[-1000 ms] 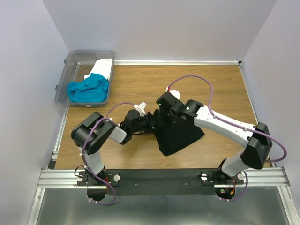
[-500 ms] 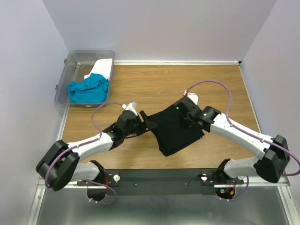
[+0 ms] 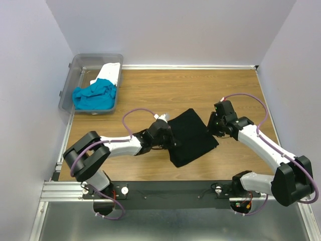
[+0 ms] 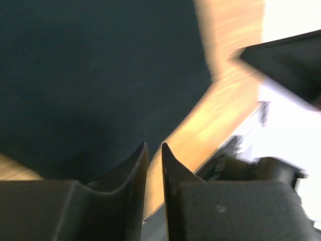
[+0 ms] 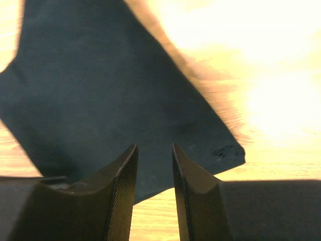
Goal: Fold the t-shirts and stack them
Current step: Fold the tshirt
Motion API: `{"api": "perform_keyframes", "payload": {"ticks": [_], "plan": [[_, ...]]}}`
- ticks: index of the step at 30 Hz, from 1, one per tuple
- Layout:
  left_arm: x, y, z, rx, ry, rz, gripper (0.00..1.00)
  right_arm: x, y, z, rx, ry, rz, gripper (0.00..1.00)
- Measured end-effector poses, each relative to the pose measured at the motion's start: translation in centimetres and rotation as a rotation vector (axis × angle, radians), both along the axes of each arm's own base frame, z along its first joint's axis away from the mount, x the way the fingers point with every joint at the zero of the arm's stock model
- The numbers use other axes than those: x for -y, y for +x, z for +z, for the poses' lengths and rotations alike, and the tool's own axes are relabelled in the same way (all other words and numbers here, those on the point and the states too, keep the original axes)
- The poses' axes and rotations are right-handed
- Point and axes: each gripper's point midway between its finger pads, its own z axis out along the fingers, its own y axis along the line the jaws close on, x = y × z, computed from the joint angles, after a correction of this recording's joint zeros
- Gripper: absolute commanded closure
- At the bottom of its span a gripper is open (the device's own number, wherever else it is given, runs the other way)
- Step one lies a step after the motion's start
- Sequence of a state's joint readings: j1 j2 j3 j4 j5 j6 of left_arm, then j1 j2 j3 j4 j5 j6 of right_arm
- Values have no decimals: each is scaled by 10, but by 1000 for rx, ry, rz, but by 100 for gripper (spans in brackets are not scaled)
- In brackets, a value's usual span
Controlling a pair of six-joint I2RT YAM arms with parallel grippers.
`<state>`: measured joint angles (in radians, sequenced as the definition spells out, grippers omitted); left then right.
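Note:
The black t-shirt [image 3: 191, 136] lies folded flat on the wooden table, and also shows in the left wrist view [image 4: 100, 75] and the right wrist view [image 5: 110, 85]. My left gripper [image 3: 169, 136] is at its left edge, its jaws [image 4: 154, 148] nearly together with nothing between them. My right gripper [image 3: 212, 126] hovers at the shirt's right edge, its jaws [image 5: 154, 148] a little apart and empty. The turquoise t-shirt [image 3: 94, 95] and the white t-shirt [image 3: 111, 73] lie crumpled in the bin.
The clear plastic bin [image 3: 70, 80] stands at the table's far left corner. Bare wood [image 3: 165, 90] stretches behind the black shirt. White walls close in on the left, back and right.
The black shirt's far part has been laid down, so it now lies flat. My right gripper has let go and drawn back to the right. My left gripper moved toward me along the shirt's edge.

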<state>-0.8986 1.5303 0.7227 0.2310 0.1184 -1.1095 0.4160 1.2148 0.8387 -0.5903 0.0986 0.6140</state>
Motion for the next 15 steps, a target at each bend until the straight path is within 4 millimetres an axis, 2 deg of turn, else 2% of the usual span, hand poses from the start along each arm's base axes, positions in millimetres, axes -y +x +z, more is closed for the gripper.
{"api": "perform_keyframes", "payload": {"ticks": [3,5,6,10,13,15], "plan": [[-16,-18,-45,-88,69,-11,82,5,-3,-17,-37,54,-19,61],[-26,-28,-64,-133,94,-9,82,10,-6,-28,-65,85,-38,61],[-29,-33,-68,-151,82,-10,82,13,-7,-33,-75,94,-51,61],[-32,-30,-67,-145,52,-9,82,13,-12,-47,-116,136,-59,61],[-39,-12,-68,-146,51,-3,82,2,-14,-46,-131,190,-21,61],[-46,18,-66,-112,75,17,79,-6,-15,-42,-132,226,7,61]]}}
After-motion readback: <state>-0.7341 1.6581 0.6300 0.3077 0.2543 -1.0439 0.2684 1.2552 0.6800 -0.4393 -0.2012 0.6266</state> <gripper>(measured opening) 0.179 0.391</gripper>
